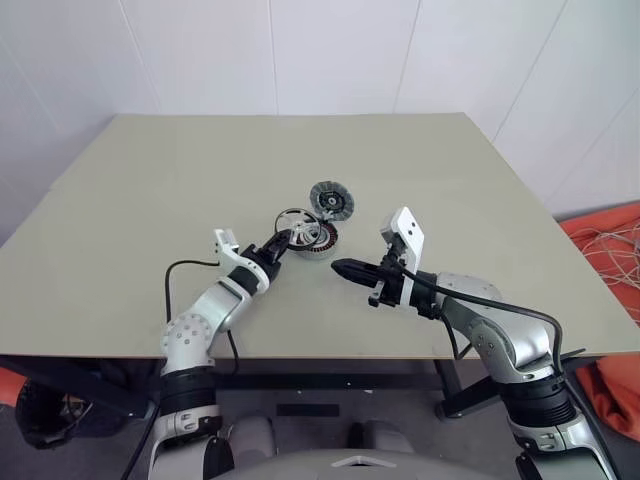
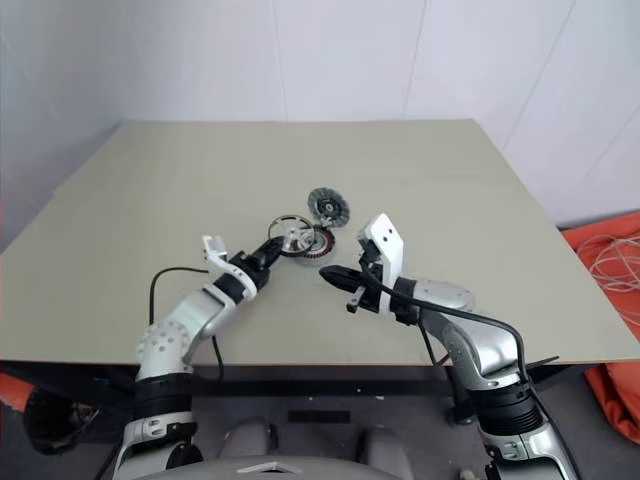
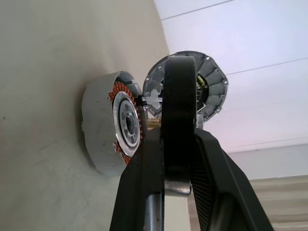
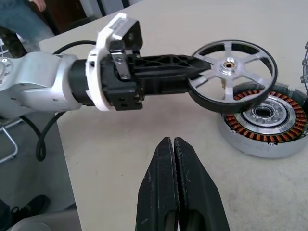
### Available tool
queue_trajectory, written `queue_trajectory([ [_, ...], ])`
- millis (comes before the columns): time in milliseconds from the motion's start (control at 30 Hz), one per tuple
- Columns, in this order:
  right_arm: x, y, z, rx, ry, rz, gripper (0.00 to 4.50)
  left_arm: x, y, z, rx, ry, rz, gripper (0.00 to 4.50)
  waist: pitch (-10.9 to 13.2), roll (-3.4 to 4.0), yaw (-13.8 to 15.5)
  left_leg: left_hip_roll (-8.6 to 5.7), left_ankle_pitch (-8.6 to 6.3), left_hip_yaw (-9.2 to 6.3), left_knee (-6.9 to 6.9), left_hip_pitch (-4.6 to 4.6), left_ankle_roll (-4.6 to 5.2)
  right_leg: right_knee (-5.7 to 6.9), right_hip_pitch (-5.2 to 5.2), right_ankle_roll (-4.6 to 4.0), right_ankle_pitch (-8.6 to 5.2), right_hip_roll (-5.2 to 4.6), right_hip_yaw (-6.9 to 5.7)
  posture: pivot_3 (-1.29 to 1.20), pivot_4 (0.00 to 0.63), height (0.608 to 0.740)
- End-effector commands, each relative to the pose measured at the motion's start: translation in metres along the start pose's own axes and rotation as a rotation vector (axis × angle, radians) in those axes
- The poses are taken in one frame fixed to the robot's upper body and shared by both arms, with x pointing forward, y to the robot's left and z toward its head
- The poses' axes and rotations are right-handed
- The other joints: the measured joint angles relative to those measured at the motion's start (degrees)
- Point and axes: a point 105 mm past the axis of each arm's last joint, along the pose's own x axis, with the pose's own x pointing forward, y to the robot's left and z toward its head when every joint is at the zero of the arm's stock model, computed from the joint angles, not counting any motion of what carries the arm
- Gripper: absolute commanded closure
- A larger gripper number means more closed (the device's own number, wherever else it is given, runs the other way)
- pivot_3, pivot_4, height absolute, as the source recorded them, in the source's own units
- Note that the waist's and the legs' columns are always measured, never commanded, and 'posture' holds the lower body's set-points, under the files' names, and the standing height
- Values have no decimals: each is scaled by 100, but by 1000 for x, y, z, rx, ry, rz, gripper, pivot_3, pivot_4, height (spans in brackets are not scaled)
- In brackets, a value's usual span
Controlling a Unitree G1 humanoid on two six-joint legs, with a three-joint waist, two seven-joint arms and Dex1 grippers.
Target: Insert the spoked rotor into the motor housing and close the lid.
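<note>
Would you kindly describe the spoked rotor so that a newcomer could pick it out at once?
On the beige table, look near the middle, where the left pincer grips a disc by its rim above the motor housing. That disc is the spoked rotor: silver, six spokes, dark rim, unlike the copper-wound housing beneath it or the grey ribbed lid beyond.

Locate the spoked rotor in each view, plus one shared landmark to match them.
Left eye view: spoked rotor at table centre, gripped by the left pincer.
Right eye view: just left of the motor housing.
Left wrist view: seen edge-on between that pincer's fingers.
Right wrist view: upper right, tilted over the housing's near edge, not seated.
Shared landmark: the housing's copper windings, beside the rotor in every view.
</note>
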Motion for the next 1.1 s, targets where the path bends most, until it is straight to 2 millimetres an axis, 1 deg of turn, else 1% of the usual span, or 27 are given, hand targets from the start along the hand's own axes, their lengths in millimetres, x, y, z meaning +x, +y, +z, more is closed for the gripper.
queue_trajectory([
  [33,2,3,12,-25,-49,9,4500,12,-11,-2,22,7,-26,4076,0,0,2,1,0,0,0,0,-1,0,0,0,0,0,0,0,0,740],
  [367,3,3,10,-20,-51,5,4500,22,-11,-4,19,22,-20,4076,1,0,5,0,1,0,0,-1,-1,0,0,-1,0,-1,-2,0,0,740],
  [600,2,4,10,-23,-50,5,4500,31,-7,-9,6,28,-6,4076,1,-1,10,-1,0,0,0,-2,0,0,1,-1,0,-3,-2,0,0,740],
  [767,2,3,10,-24,-47,5,4500,38,-10,-15,-1,48,-19,4076,2,-2,9,-1,0,0,0,-2,0,0,0,-2,0,-3,-2,0,0,740],
  [1067,2,3,9,-25,-49,1,4500,40,-7,-10,5,22,6,4076,2,-2,8,-1,0,0,0,-2,1,0,1,-3,1,-5,-2,0,0,740],
  [1100,2,3,9,-25,-49,1,4500,40,-7,-10,5,19,7,3726,2,-2,8,-1,0,0,0,-2,1,0,1,-3,1,-5,-2,0,0,740],
])
